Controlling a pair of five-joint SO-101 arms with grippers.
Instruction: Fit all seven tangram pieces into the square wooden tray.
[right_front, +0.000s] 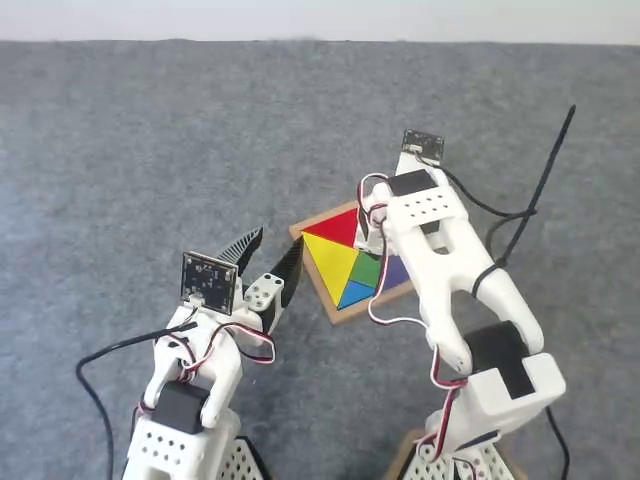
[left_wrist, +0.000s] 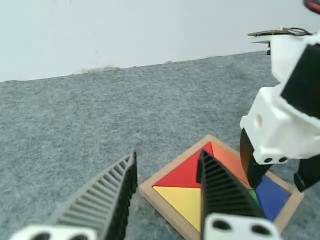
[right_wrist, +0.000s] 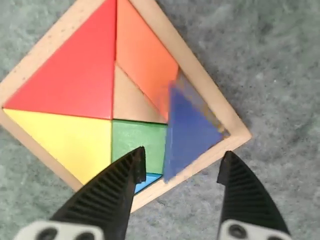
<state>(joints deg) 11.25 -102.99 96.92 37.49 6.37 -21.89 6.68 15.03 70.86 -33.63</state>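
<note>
The square wooden tray (right_front: 313, 278) lies on the grey carpet. Red (right_wrist: 75, 70), orange (right_wrist: 142, 50), yellow (right_wrist: 70, 140) and green (right_wrist: 137, 140) pieces sit flat in it, with a light blue sliver (right_wrist: 147, 179) at the edge. A dark blue triangle (right_wrist: 187, 130) lies tilted, its outer side riding up on the tray's rim (right_wrist: 50, 45). A tan triangular patch (right_wrist: 132, 100) shows beside it. My right gripper (right_wrist: 183, 155) hangs open just above the blue triangle, not touching it. My left gripper (left_wrist: 167, 157) is open and holds nothing, near the tray's left corner (left_wrist: 146, 189).
The right arm (right_front: 420, 215) stands over the tray's right half. Grey carpet surrounds the tray on all sides. A black cable (right_front: 545, 180) runs off to the right and another (right_front: 100, 370) to the lower left. A white wall (left_wrist: 125, 30) bounds the carpet's far edge.
</note>
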